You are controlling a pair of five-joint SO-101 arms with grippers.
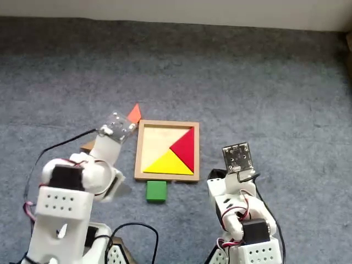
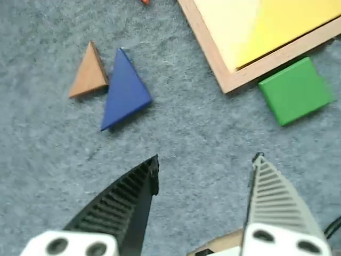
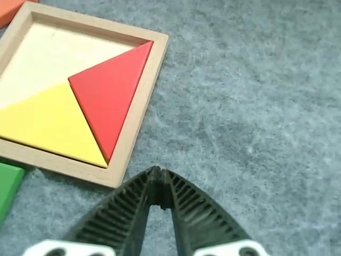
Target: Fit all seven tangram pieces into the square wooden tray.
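Tray point(image 1: 138, 151) holds the red triangle point(image 1: 186, 147) against its right edge and the yellow triangle point(image 1: 165, 164) along its near edge. Green square point(image 1: 156, 190) lies just outside that near edge, and the orange piece point(image 1: 135, 113) off the far left corner. Left gripper point(image 2: 206, 158) hangs with fingers spread over the carpet point(image 1: 264, 82), near the blue triangle point(image 2: 123, 90) and tan triangle point(image 2: 88, 73) — right gripper point(image 3: 159, 172) is pressed together, empty, off the near right corner.

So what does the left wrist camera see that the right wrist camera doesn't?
Left wrist, not right: a brown triangle and a blue triangle lying loose, plus the left gripper, open. Right wrist, not left: the red triangle and the right gripper, shut. Both: the wooden tray, the yellow triangle in it and the green square outside it.
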